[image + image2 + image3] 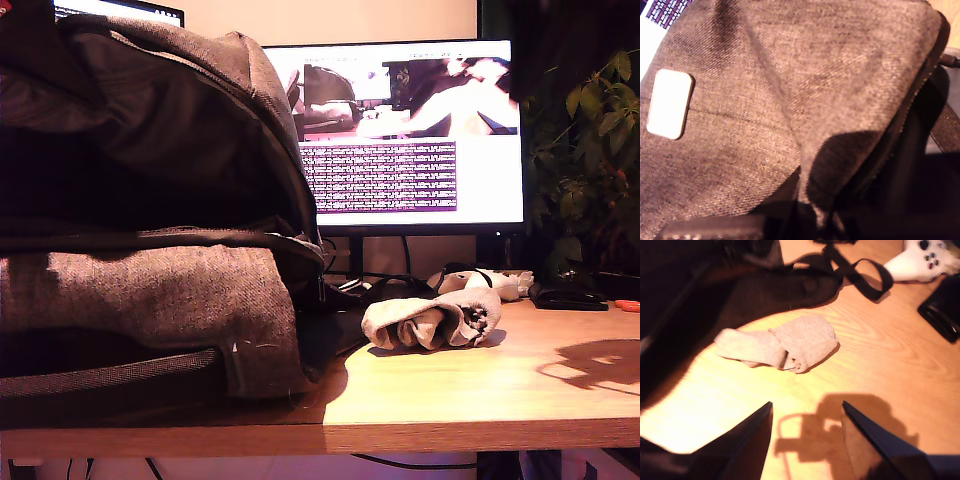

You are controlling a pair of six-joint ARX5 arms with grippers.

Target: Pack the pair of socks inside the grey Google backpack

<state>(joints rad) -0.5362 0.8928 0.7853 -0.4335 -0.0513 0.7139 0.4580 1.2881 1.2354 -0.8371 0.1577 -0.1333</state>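
Currently: my second gripper hovers wide open, empty, above socks mid-tabletop | my first gripper's fingers unseen at backpack | risk: strap snagging.

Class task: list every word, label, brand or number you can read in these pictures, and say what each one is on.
None can be read.
Monitor: rows of text, too small and blurred.
White patch on the grey Google backpack: looks blank.
White controller: button marks too small.
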